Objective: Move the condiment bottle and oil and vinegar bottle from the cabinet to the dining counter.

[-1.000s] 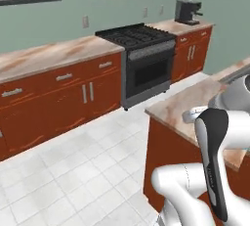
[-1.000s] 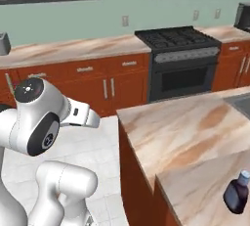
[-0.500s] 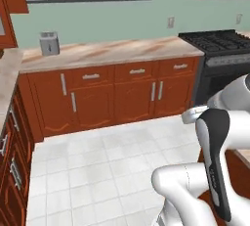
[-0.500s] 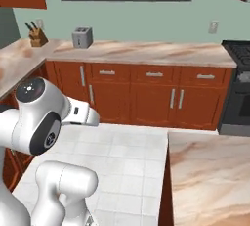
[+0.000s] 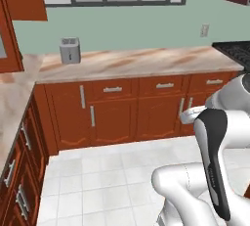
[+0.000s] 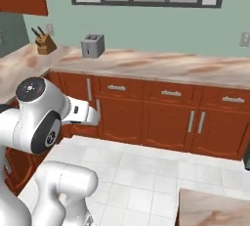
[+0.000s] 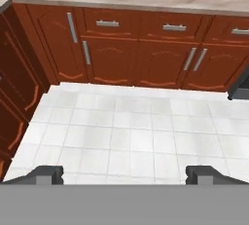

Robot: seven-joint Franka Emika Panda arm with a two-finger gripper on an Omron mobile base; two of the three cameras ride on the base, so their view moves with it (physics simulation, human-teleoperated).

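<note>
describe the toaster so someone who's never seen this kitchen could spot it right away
Start at the long beige marble worktop that runs under the window, above the red-brown wood low cabinets. Follow it toward the corner where it meets the side worktop; the small boxy silver-grey toaster stands there. Its only close neighbour is the wooden knife block with dark handles, which is brown and slanted rather than metallic and square.
</note>
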